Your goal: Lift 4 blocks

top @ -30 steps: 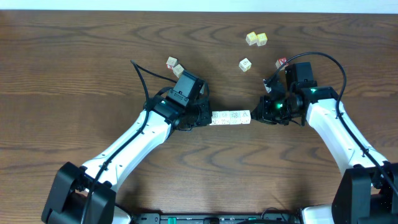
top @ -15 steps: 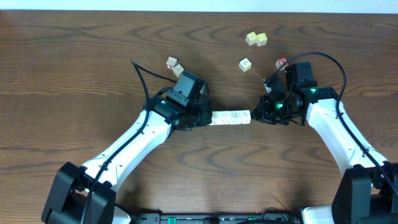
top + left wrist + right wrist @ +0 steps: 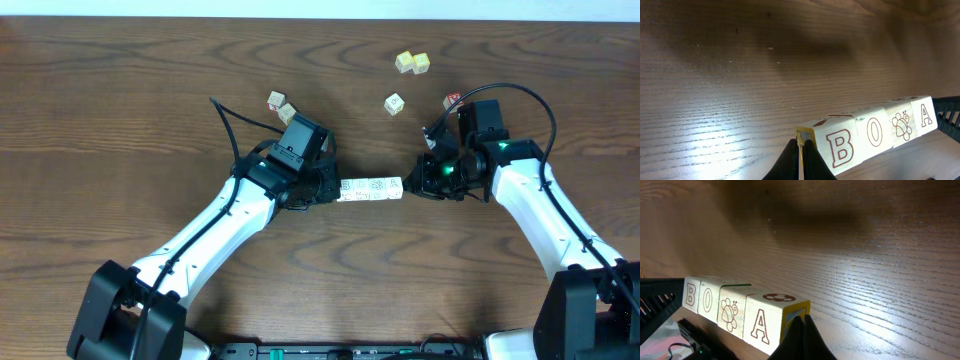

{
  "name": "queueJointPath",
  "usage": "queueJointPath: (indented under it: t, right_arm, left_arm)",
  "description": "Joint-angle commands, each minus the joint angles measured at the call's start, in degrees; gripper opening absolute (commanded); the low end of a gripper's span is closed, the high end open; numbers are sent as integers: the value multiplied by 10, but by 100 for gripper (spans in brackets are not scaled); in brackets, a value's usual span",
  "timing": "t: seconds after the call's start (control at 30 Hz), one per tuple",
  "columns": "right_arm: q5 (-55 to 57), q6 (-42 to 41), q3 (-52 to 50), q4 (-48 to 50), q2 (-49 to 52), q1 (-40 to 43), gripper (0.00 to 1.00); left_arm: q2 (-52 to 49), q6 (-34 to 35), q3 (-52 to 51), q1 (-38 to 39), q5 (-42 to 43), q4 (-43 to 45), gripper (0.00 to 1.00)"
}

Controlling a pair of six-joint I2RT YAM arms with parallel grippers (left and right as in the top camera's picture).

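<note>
Since four cubes cannot be taken between one pair of fingers, both pincers are used as closed wedges rather than as clamps. The left pincer point(image 3: 336, 190) is shut to a single narrow tip with nothing held inside it, and that tip is pressed against the outer end of the cube lettered B point(image 3: 840, 147). The right pincer point(image 3: 409, 184) is shut and empty in the same way, and is set against the opposite end, on the cube lettered A point(image 3: 762, 325).

Between the two tips the blocks point(image 3: 371, 188) are lined up face to face in one straight row, near the middle of the worktop point(image 3: 120, 120). It is judged that the squeeze from left and right is meant to be passed through all four, so that the row is carried by friction alone. The tips are placed in line with the row, presumably so that it is not buckled. The row is already clear of the wood.

Farther off, other cubes are left out of the row: a pale pair point(image 3: 281, 106) beyond the left arm, a single pale cube point(image 3: 394, 103), a red-lettered cube point(image 3: 452, 100) just beyond the right arm, and two yellowish cubes point(image 3: 412, 63) at the far side.
</note>
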State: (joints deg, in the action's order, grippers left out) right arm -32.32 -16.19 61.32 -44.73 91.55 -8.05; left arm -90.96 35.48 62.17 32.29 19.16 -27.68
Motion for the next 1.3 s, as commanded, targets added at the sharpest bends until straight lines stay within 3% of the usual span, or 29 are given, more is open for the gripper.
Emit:
queueJointPath:
  t: [0.0, 1.27]
  right_arm:
    - [-87, -10, 2, 4, -2, -34, 1]
    - [-87, -12, 2, 16, -2, -41, 1]
  left_arm:
    - [13, 6, 25, 14, 59, 11, 7]
    - [-3, 15, 25, 22, 59, 31, 7]
